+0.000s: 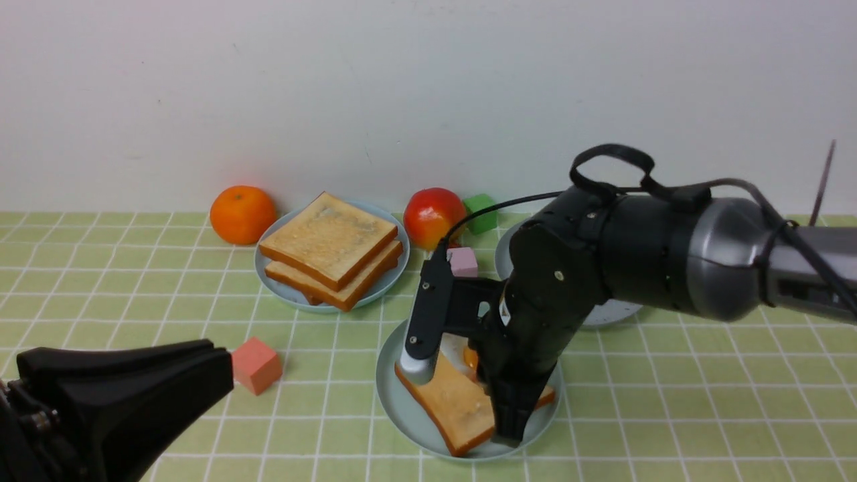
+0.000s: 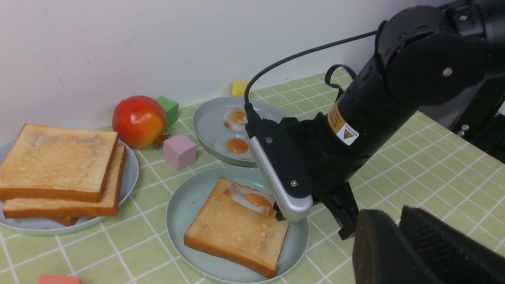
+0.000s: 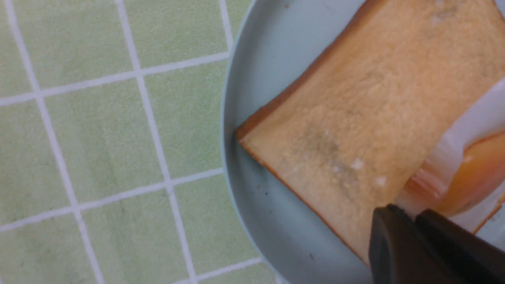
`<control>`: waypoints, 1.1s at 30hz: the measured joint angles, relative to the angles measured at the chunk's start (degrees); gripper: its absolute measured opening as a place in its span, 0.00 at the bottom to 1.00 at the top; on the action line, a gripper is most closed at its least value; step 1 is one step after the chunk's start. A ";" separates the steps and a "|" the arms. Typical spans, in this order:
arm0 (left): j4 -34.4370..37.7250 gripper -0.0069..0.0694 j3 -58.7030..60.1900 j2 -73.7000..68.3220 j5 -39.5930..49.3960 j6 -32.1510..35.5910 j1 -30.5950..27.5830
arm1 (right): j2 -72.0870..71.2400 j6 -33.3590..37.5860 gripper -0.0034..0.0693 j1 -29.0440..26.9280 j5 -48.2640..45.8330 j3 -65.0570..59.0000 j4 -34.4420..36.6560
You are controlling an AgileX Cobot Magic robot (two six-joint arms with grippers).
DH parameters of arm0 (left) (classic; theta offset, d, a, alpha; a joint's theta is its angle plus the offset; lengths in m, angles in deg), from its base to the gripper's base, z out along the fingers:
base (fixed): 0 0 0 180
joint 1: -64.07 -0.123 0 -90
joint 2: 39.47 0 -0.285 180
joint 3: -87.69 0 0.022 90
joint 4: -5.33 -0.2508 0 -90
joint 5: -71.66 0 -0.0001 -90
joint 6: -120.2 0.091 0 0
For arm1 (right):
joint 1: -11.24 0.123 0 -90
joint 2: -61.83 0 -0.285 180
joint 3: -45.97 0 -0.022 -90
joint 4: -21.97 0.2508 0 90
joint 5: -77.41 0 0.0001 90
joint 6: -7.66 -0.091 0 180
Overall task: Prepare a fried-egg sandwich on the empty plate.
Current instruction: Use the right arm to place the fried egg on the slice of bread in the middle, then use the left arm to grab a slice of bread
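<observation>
The empty plate point(image 1: 402, 412) point(image 2: 183, 205) point(image 3: 252, 98) is the pale teal one at front centre, and it holds one toast slice point(image 1: 448, 402) point(image 2: 232, 232) point(image 3: 355, 118). A fried egg point(image 1: 469, 355) point(image 2: 252, 199) point(image 3: 473, 165) rests tilted over the toast's far edge. My right gripper point(image 1: 509, 435) point(image 3: 414, 215) points down over the plate, shut on the egg's white rim. The arm hides most of the egg in the front view. My left gripper point(image 1: 227, 368) point(image 2: 394, 225) hovers low at the front left, slightly open and holding nothing.
Behind the teal plate, a light blue plate point(image 1: 276, 288) carries three stacked toast slices point(image 1: 331, 251). A grey plate point(image 2: 209, 122) at the right holds two eggs. Around them lie an orange point(image 1: 242, 214), a red apple point(image 1: 434, 215), and green point(image 1: 481, 213), pink point(image 1: 463, 262), salmon point(image 1: 256, 365) and yellow point(image 2: 239, 88) cubes.
</observation>
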 joint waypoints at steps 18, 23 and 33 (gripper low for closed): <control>0.00 0.21 0.00 0.00 0.00 0.00 0.00 | 0.97 -0.59 0.44 0.17 0.51 0.00 -1.29; 0.00 0.21 0.00 0.00 0.00 0.00 0.00 | 0.97 -0.72 0.66 0.17 -1.13 0.36 -1.29; 3.63 0.17 -1.41 -8.38 4.01 -0.82 0.00 | -14.39 -20.64 0.53 0.17 -23.93 5.68 -2.41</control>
